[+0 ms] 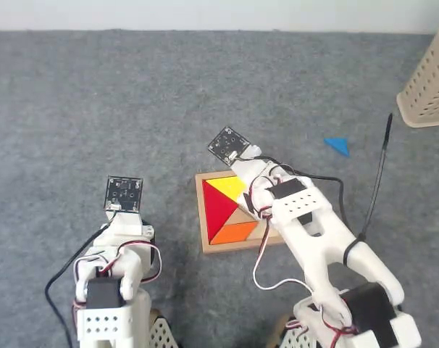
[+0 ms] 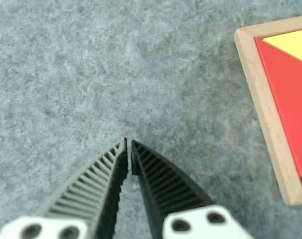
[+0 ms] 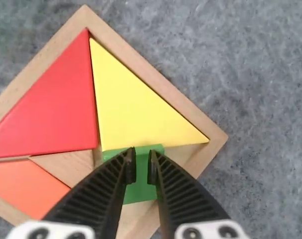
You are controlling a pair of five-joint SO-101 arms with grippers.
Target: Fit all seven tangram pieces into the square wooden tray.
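A: Where's the tray (image 1: 200, 210)?

B: Flat on the carpet (image 1: 96, 94), between the 2 arms but nearer the R one; in the high view the R arm lies over its right side.

A: What's in it?

B: Red tri (image 3: 56, 109) and yellow tri (image 3: 131, 109) side by side, edges touching; orange pc (image 3: 21, 184) touches the red; a patch of bare wood sits between the orange and the yellow; green pc (image 3: 140, 181) lies flat w/ one edge against the yellow.

A: R claw (image 3: 139, 153)?

B: Nearly clenched, just a thin slit; tips sit right over the green pc, which spreads out past both of them; nothing pinched between that I can see; can't tell if the tips touch it.

A: And the L claw (image 2: 128, 145)?

B: Clenched as well, hairline gap, nothing in it; it's over bare carpet, apart from the tray; the tray's corner w/ red and yellow shows in its wrist view.

A: Any pcs outside the tray?

B: Blue tri (image 1: 337, 146), flat on the carpet, well apart from the tray, beyond it and to the right; a basket (image 1: 429, 80) stands farther right at the edge of the high view.
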